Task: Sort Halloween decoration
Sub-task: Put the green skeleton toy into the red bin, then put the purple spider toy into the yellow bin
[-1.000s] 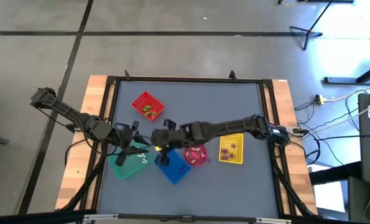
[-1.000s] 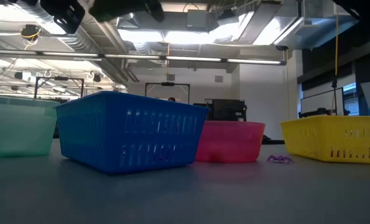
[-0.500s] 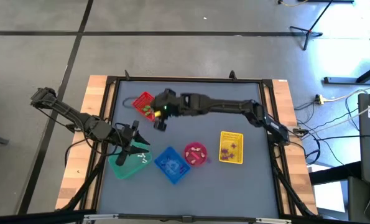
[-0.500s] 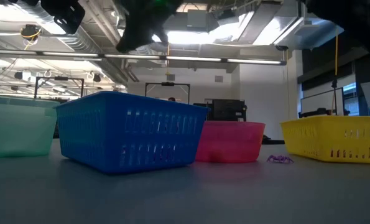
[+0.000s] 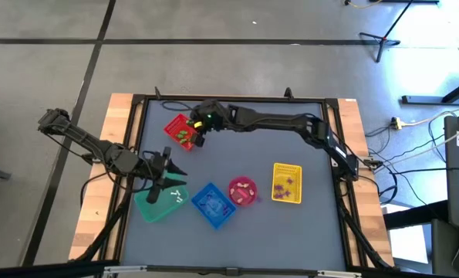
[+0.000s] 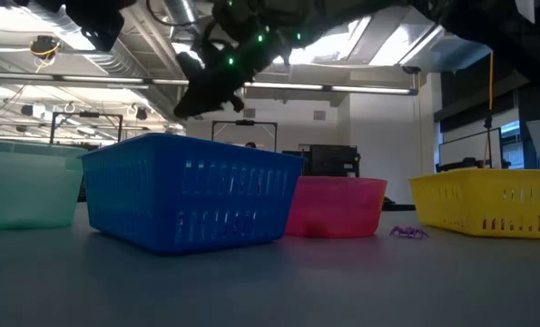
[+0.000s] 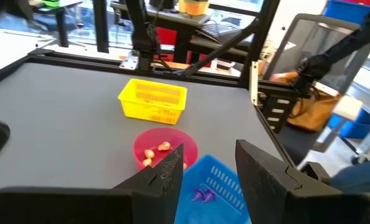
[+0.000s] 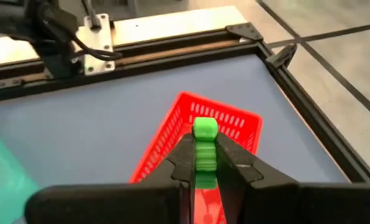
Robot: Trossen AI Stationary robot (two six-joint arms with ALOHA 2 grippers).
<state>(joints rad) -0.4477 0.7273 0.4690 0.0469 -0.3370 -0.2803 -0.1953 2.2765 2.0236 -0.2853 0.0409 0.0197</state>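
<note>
My right gripper (image 8: 204,163) is shut on a small green ribbed trinket (image 8: 204,144) and hangs over the red basket (image 5: 180,132), which holds several green trinkets. It also shows in the high view (image 5: 196,137) and up in the low view (image 6: 208,89). My left gripper (image 7: 211,167) is open and empty above the teal basket (image 5: 158,204), next to the blue basket (image 7: 219,186). Purple trinkets (image 7: 202,196) lie in the blue basket and cream ones (image 7: 155,150) in the pink bowl (image 5: 242,191). A purple trinket (image 6: 407,232) lies on the table. My right gripper pinches the green trinket's lower part (image 8: 204,160) between its two fingers. The trinket's upper end (image 8: 204,128) sticks out past the fingertips. It is lifted clear above the red basket (image 8: 225,124).
The yellow basket (image 5: 287,184) with purple trinkets stands at the right. White trinkets lie in the teal basket. The blue basket (image 5: 213,205) and pink bowl stand in a row near the front. A raised frame (image 5: 229,99) borders the grey table.
My right gripper has swung from above the blue basket toward the table's far left and now hangs over the red basket. My left gripper has kept still over the teal basket.
</note>
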